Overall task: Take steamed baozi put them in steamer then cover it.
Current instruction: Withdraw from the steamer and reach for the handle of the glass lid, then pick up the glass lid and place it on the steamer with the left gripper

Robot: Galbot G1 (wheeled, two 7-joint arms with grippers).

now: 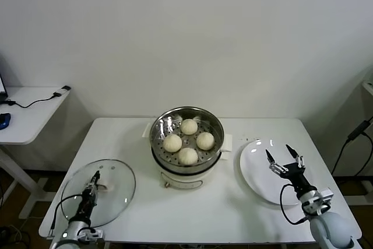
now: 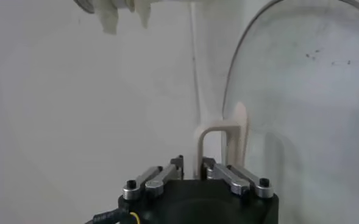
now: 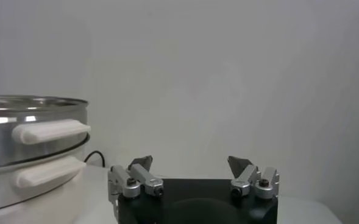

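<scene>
The steamer (image 1: 156, 134) stands mid-table on its white pot base (image 1: 182, 177); it also shows in the right wrist view (image 3: 33, 128). Four steamed baozi lie in it: one at the back (image 1: 189, 126), one on the left (image 1: 172, 143), one on the right (image 1: 205, 140), one at the front (image 1: 187, 155). The glass cover (image 1: 113, 193) lies on the table's front left. My left gripper (image 1: 93, 183) is at its centre, closing on the white handle (image 2: 219, 137), as the left wrist view (image 2: 192, 163) shows. My right gripper (image 1: 284, 157) is open and empty over the white plate, also seen in its wrist view (image 3: 190, 161).
A flat white plate (image 1: 256, 173) lies right of the steamer. A side desk (image 1: 29, 112) with cables stands at the far left. The wall is close behind the table. The cover reaches the table's front left edge.
</scene>
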